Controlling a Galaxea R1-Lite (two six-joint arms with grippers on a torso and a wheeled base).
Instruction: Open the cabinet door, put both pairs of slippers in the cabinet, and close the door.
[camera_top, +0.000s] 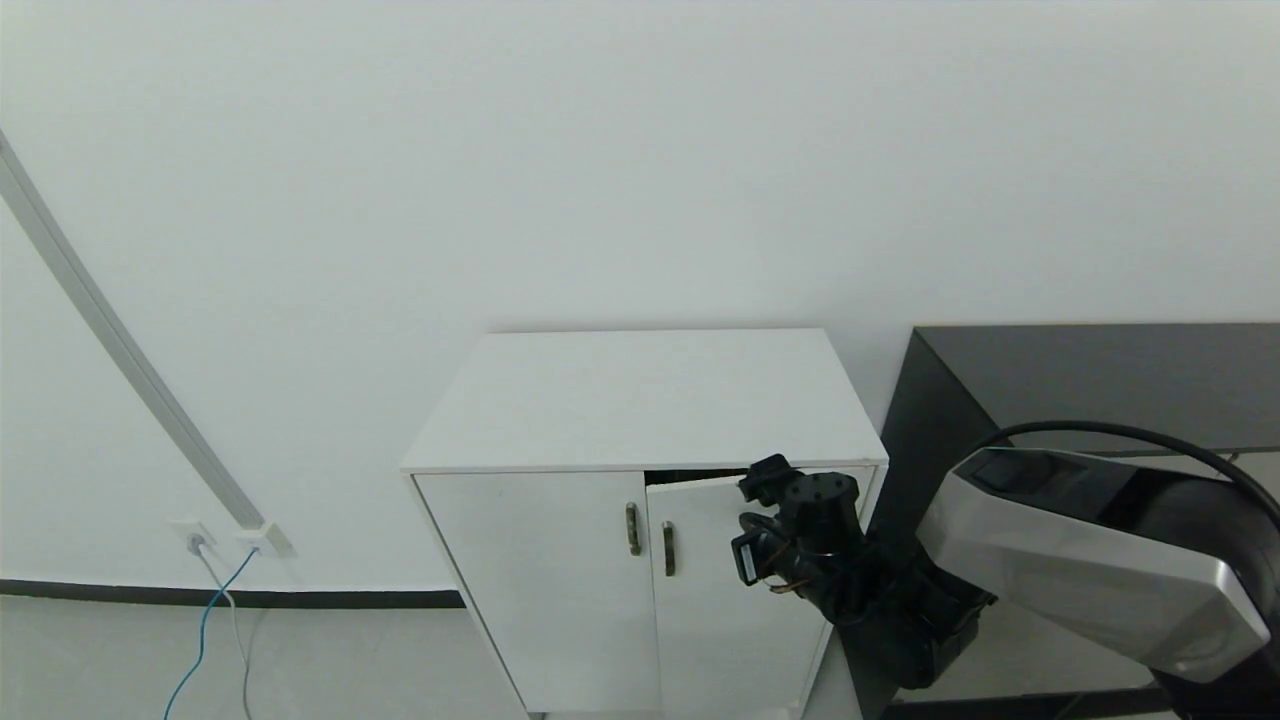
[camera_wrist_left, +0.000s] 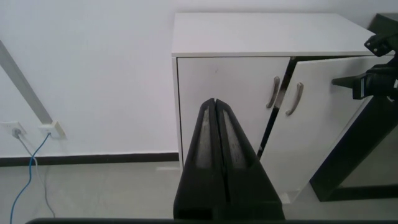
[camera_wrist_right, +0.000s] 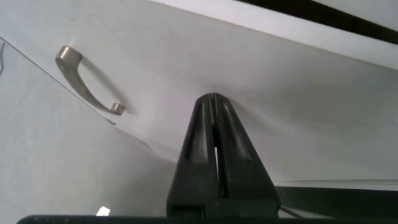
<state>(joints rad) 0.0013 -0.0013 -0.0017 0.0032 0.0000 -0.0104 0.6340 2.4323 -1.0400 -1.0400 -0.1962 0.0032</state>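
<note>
**A:** Against the wall (camera_top: 640, 150), how does the cabinet (camera_top: 640, 400) look?

**B:** White, low and flat-topped, with two doors. Each has a slim metal handle, and the handles sit side by side at the middle. The left door (camera_top: 540, 580) sits flush. The right door (camera_top: 725, 630) stands slightly ajar, with a dark gap along its top edge.

**A:** And the grippers?

**B:** The right gripper (camera_wrist_right: 213, 98) has its fingers pressed together, tips against the right door's face, near the right handle (camera_wrist_right: 87, 81). The left gripper (camera_wrist_left: 214, 106) is closed too and holds nothing. It hangs well back from the cabinet, pointing at the left door.

**A:** The room?

**B:** Grey floor (camera_top: 100, 660) with a dark skirting strip (camera_top: 200, 597). Wall sockets (camera_top: 195, 535) lie to the cabinet's left, and a blue cable (camera_top: 205, 620) hangs from them. A slanting cable duct (camera_top: 110, 330) runs above. A black table (camera_top: 1100, 370) stands just beside the cabinet's right side.
</note>
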